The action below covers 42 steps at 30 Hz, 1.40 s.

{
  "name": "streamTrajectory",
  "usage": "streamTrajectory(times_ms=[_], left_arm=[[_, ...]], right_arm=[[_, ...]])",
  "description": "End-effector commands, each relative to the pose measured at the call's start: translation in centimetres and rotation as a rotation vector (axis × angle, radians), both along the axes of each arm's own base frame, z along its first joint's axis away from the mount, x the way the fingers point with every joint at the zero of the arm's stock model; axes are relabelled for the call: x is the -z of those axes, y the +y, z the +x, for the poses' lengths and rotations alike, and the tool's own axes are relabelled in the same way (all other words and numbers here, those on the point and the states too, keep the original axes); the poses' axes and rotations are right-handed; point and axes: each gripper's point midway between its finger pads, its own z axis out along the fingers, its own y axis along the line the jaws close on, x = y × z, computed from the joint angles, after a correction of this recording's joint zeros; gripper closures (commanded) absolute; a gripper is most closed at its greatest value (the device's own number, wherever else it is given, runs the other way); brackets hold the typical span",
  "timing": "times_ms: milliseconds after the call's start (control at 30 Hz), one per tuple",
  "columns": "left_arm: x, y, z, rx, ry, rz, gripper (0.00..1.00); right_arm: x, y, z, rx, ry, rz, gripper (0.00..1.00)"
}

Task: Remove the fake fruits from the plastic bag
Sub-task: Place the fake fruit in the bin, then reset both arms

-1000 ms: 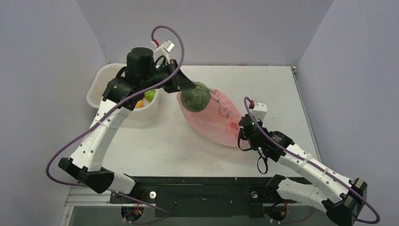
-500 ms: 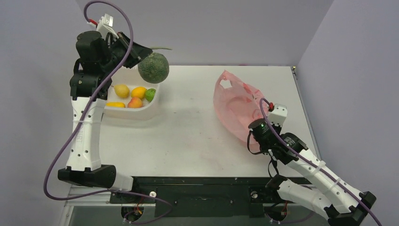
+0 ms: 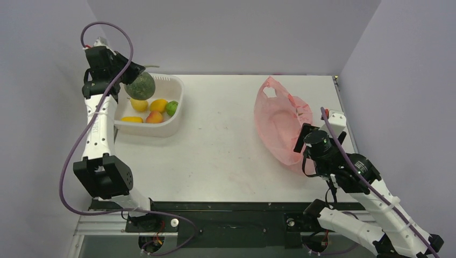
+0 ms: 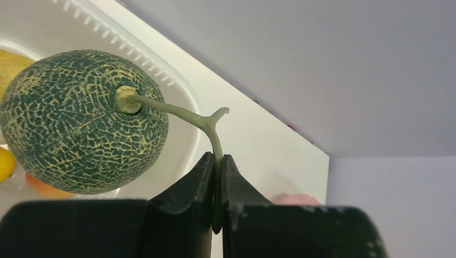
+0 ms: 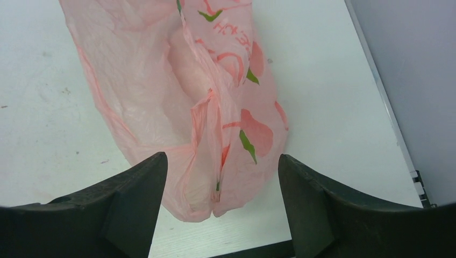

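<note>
A dark green netted melon [image 3: 141,86] hangs over the back left corner of the white basin [image 3: 156,130]. My left gripper [image 3: 129,72] is shut on its thin stem [image 4: 177,110]; in the left wrist view the melon [image 4: 80,121] dangles to the left of the gripper [image 4: 216,161]. Several small fake fruits lie in the basin: yellow [image 3: 139,104], orange [image 3: 158,104] and lime green [image 3: 171,108]. The pink plastic bag [image 3: 279,118] lies slack at the right. My right gripper [image 5: 221,158] is open, its fingers straddling the bag's [image 5: 177,97] near end without touching it.
The table's right edge [image 5: 387,118] runs close beside the bag. The purple back wall [image 4: 322,64] stands just behind the basin. White tabletop [image 3: 220,140] stretches between basin and bag.
My left arm carried the melon out of the bag, leftward, and down over the basin. My right gripper opened, let go of the bag and drew back; the bag stayed partly open.
</note>
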Motion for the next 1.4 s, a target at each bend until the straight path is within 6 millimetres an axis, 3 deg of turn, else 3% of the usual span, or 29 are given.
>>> streamTrajectory(times_ms=[0, 167, 400, 500, 633, 767, 967, 1200, 1367], left_arm=[[1.4, 2.8, 2.4, -0.088, -0.040, 0.022, 1.00], [6.7, 4.9, 3.9, -0.135, 0.068, 0.040, 1.00], [11.2, 6.1, 5.3, -0.145, 0.142, 0.026, 1.00], [12.6, 6.0, 5.1, -0.146, 0.178, 0.003, 0.78], [13.6, 6.0, 4.5, -0.165, 0.210, -0.011, 0.62], [12.3, 6.9, 3.8, -0.200, 0.220, 0.038, 0.51], [8.5, 6.4, 2.3, -0.188, 0.170, 0.057, 0.49], [3.2, 2.5, -0.9, -0.082, 0.085, 0.060, 0.49], [-1.2, -1.8, -5.6, 0.017, -0.006, 0.168, 0.48]], right_arm=[[-3.5, -1.5, -0.1, 0.021, -0.069, -0.035, 0.29], [-5.3, -2.4, -0.3, 0.047, -0.124, -0.031, 0.30], [-6.6, -3.3, -0.7, 0.071, -0.179, -0.005, 0.31], [-6.8, -3.4, -0.7, 0.076, -0.188, -0.004, 0.31], [-6.9, -3.2, -0.5, 0.074, -0.183, -0.008, 0.32], [-7.0, -3.2, -0.4, 0.071, -0.183, -0.010, 0.32], [-7.3, -2.9, -0.3, 0.059, -0.185, -0.008, 0.32], [-9.3, -3.3, -0.6, 0.051, -0.239, 0.013, 0.29], [-11.2, -3.7, -1.0, 0.048, -0.295, 0.055, 0.27]])
